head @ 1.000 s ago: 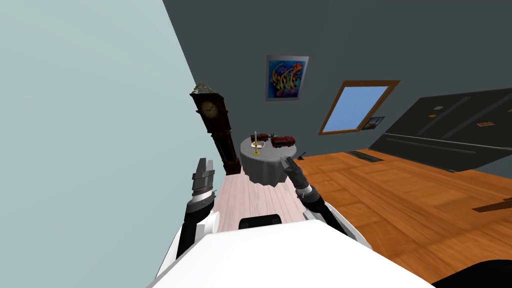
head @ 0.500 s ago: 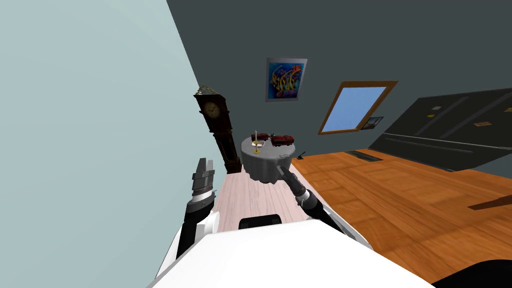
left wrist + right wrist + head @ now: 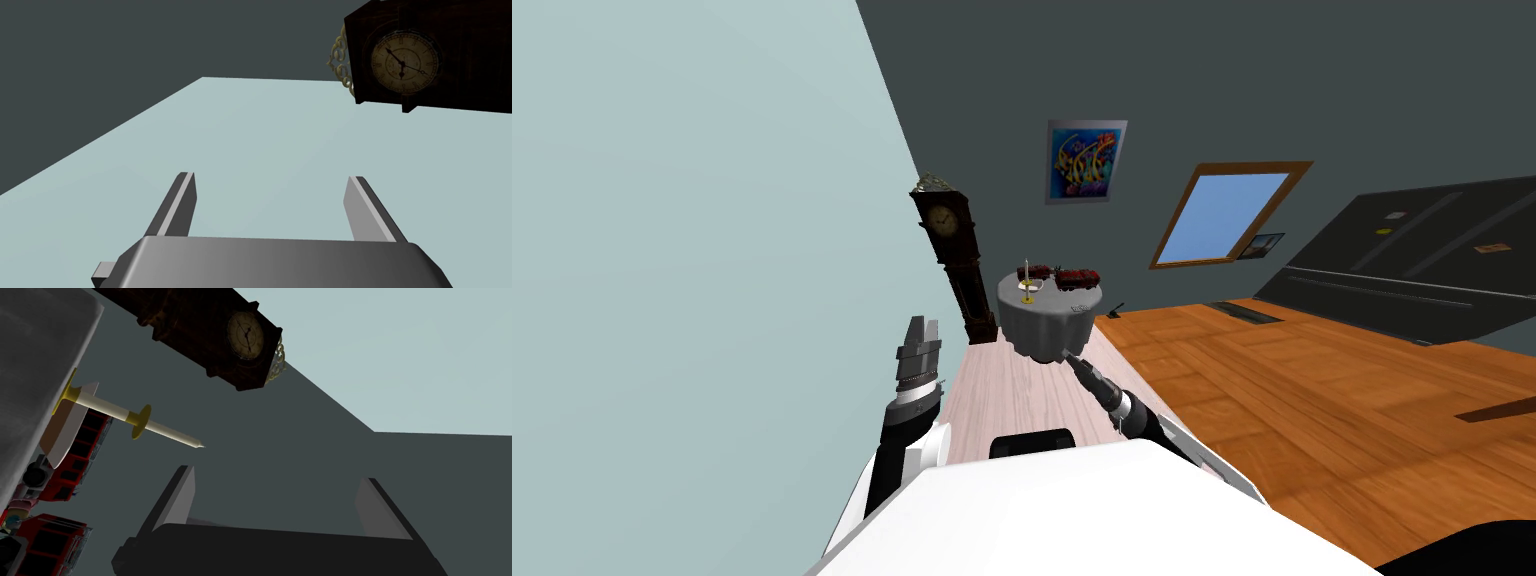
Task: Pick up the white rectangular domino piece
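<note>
A small round table (image 3: 1044, 322) under a grey cloth stands ahead, beside a tall dark clock. On it a white dish lies next to a white candle (image 3: 125, 414) in a yellow holder, with red toy trains (image 3: 70, 473) beside it. In the head view the white dish (image 3: 1033, 286) is tiny, by the candle (image 3: 1026, 280). My right gripper (image 3: 1067, 354) (image 3: 279, 474) is open and empty, short of the table and below its top. My left gripper (image 3: 919, 326) (image 3: 271, 177) is raised at my left, open and empty.
The tall clock (image 3: 955, 255) stands left of the table against the pale wall. A pale floor strip (image 3: 1017, 400) runs from me to the table, with orange wood floor (image 3: 1312, 400) to the right. A long dark cabinet (image 3: 1412, 260) lines the far right.
My right gripper has dropped from the table's near edge and pulled back toward me. The table now looks slightly farther. The left arm has not moved.
</note>
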{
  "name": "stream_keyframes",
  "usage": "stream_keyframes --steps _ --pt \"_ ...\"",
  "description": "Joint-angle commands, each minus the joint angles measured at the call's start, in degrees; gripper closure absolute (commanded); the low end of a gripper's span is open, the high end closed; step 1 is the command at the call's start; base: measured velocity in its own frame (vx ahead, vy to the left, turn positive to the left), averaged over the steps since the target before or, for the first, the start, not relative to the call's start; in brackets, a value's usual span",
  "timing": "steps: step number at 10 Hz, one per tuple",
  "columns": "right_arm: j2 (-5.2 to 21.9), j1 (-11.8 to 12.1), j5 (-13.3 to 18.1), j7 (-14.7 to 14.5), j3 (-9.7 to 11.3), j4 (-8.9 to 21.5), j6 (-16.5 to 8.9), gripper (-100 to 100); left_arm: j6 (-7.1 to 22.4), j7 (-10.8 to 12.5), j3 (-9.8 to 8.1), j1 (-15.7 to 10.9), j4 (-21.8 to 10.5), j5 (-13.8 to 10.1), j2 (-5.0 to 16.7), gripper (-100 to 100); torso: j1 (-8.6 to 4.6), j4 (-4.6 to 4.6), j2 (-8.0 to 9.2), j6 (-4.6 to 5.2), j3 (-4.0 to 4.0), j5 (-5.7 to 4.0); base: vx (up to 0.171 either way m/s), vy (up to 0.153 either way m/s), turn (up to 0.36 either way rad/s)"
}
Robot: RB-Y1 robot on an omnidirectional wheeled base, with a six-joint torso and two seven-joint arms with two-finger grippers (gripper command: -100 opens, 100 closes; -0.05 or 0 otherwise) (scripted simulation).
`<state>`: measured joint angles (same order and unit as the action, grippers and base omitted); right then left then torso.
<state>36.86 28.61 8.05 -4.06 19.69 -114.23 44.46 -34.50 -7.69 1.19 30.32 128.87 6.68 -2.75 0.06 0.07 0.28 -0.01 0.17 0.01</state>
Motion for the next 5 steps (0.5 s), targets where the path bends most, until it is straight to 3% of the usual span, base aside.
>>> stream_keyframes --steps 1,2,5 --pt "2.31 0.36 0.84 -0.86 1.10 1.69 0.84 -100 0.00 0.00 0.00 0.00 0.00 0.00 0.00 0 0.00 0.00 0.00 0.00 0.00 0.00 -0.063 0.021 0.030" --pt "4.10 0.12 2.13 -1.92 2.75 4.18 2.47 -100 0.00 0.00 0.00 0.00 0.00 0.00 0.00 0 0.00 0.00 -0.04 0.02 -0.02 0.00 -0.072 0.022 0.060" --pt "9.55 -0.20 3.46 -3.04 4.36 7.75 4.09 -100 0.00 0.00 0.00 0.00 0.00 0.00 0.00 0 -0.01 -0.01 -0.06 0.00 -0.03 0.00 -0.059 0.021 0.055"
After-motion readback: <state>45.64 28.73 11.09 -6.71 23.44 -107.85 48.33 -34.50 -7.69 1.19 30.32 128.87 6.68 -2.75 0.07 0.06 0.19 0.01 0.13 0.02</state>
